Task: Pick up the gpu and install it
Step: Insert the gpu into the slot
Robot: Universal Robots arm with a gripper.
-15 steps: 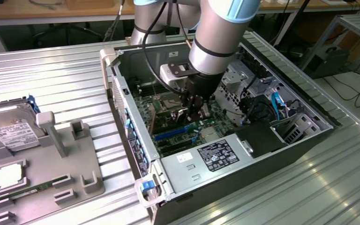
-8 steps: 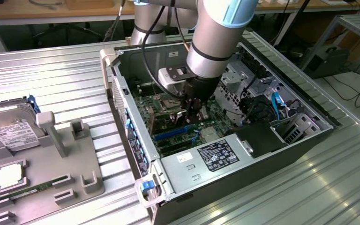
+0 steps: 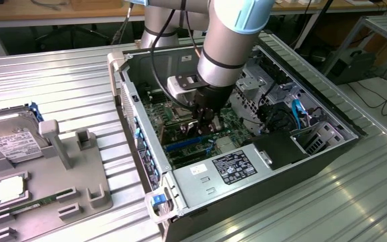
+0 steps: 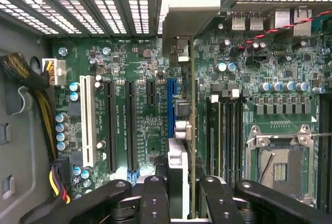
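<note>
- We see our gripper (image 4: 179,195) clenched on the gpu (image 4: 177,130), holding the card on edge between its black fingers (image 4: 154,198).
- The card stands over the blue slot (image 4: 170,105) of the green motherboard (image 4: 140,125), its silver bracket (image 4: 179,22) near the case's rear wall.
- In the exterior view the arm (image 3: 231,45) reaches into the open computer case (image 3: 328,113).
- Beside the case, a grey tray (image 3: 66,186) holds a hard drive (image 3: 8,141).

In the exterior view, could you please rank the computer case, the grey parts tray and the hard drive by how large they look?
1. Computer case, clearly largest.
2. Grey parts tray, cut off by the picture's edge, yet plainly second.
3. Hard drive, smallest, lying in the tray.
</note>
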